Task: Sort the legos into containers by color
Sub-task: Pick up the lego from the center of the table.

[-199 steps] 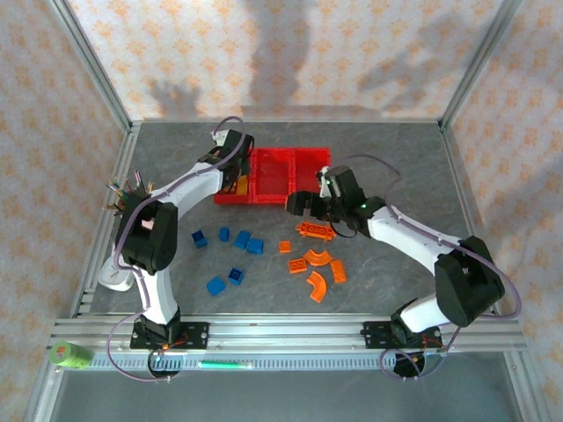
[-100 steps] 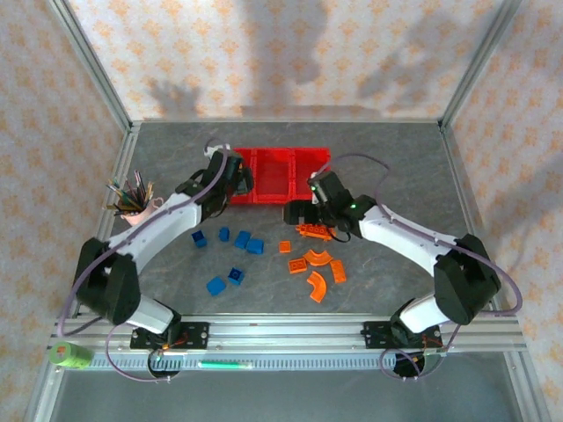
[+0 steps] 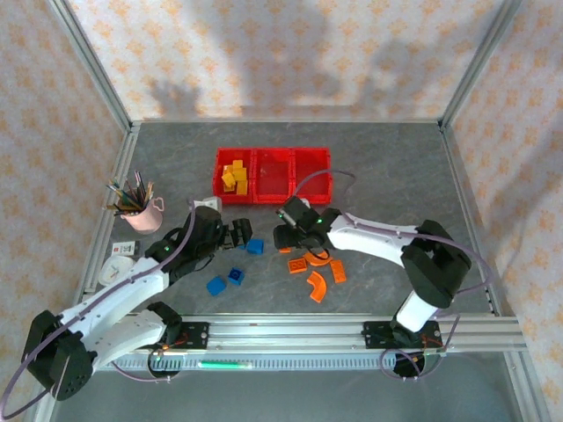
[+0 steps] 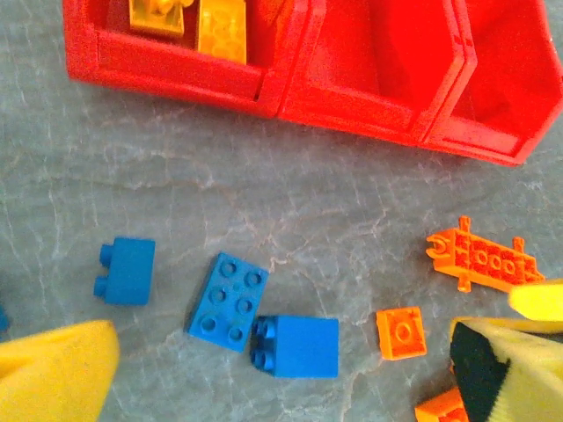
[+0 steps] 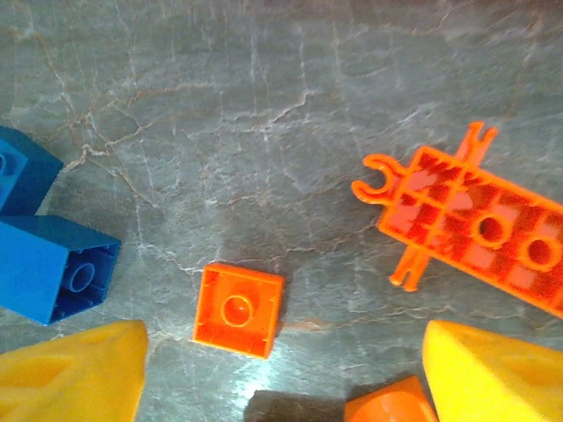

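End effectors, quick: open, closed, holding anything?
Left end effector: open, empty, over the blue bricks.
Right end effector: open, empty, above the small orange square brick.

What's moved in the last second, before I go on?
The left gripper pulled back from the left bin to the blue bricks, open. The right gripper shifted nearer the bases and leftward, over a small orange square. Nothing else visibly moved.

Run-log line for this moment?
left pincer: open over blue bricks | right pincer: open over small orange brick | yellow bricks: in leftmost bin
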